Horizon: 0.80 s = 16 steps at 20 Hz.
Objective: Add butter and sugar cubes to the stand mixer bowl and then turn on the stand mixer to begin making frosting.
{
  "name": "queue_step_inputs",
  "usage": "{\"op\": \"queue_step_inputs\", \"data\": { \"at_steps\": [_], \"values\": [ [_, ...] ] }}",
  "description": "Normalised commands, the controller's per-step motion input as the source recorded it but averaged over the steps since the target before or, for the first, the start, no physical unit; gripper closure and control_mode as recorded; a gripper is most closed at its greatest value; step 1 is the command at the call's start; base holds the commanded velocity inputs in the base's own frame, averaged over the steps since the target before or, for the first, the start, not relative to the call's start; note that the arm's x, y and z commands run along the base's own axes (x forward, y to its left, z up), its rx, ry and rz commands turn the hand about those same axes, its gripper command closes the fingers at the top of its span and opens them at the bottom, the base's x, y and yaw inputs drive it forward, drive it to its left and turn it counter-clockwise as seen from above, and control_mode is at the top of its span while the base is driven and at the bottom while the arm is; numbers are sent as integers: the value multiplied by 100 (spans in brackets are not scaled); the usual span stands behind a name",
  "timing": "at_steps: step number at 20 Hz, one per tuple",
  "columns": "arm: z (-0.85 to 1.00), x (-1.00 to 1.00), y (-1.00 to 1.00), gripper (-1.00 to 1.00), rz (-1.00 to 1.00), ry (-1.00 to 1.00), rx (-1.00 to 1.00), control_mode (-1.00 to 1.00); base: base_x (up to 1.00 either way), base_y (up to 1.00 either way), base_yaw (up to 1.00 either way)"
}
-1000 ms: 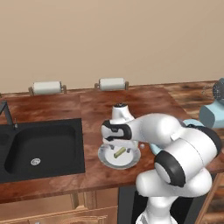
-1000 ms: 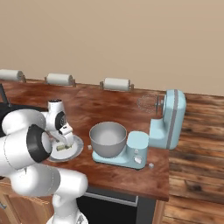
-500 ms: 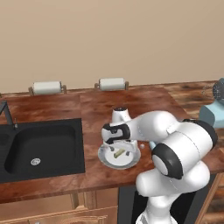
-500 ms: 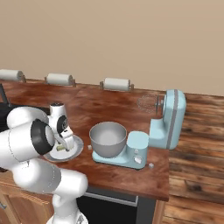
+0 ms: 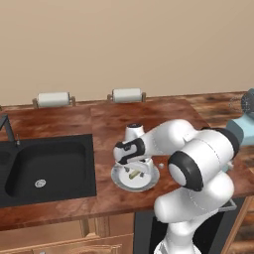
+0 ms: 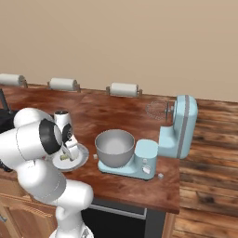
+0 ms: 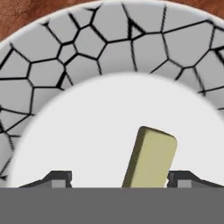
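The pincer (image 7: 118, 177) is lowered over the plate (image 7: 52, 70), and its two dark fingertips (image 7: 59, 178) are seen spread to either side of the butter (image 7: 151, 159). The right tip is just beside the stick; the left tip stands well apart from it. The jaws are therefore open around the butter, and no grip is made on it. The butter is seen as a pale yellow-tan stick lying on the white inner circle of the plate, within a grey rim crossed by dark crack-like lines.

From the left base view, the pincer (image 5: 136, 168) is found over the plate (image 5: 119, 179), which rests on the brown wooden table (image 5: 104, 124) near its front edge. A sugar cube (image 5: 160, 165) is seen on the table just beside the plate. A black sink (image 5: 49, 163) is set into the table to the left.

From the right base view, the bowl (image 6: 114, 148) is seated on the blue base of the mixer (image 6: 179, 128), near the plate (image 6: 81, 158). Small white sugar cubes (image 6: 160, 175) lie on the table beside the base. Paper rolls (image 6: 123, 89) are mounted along the wall.
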Motion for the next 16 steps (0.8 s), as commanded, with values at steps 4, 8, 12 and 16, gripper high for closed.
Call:
{"op": "queue_step_inputs", "data": {
  "at_steps": [4,8,12,16],
  "values": [
    [-11,0,0,100,0,0,-1,-100,0,0,0],
    [-20,0,0,100,0,-1,0,-100,0,0,0],
    [-29,0,0,100,0,-6,0,-100,0,0,0],
    [-6,0,-3,100,0,-5,1,-100,0,0,0]
  ]
}}
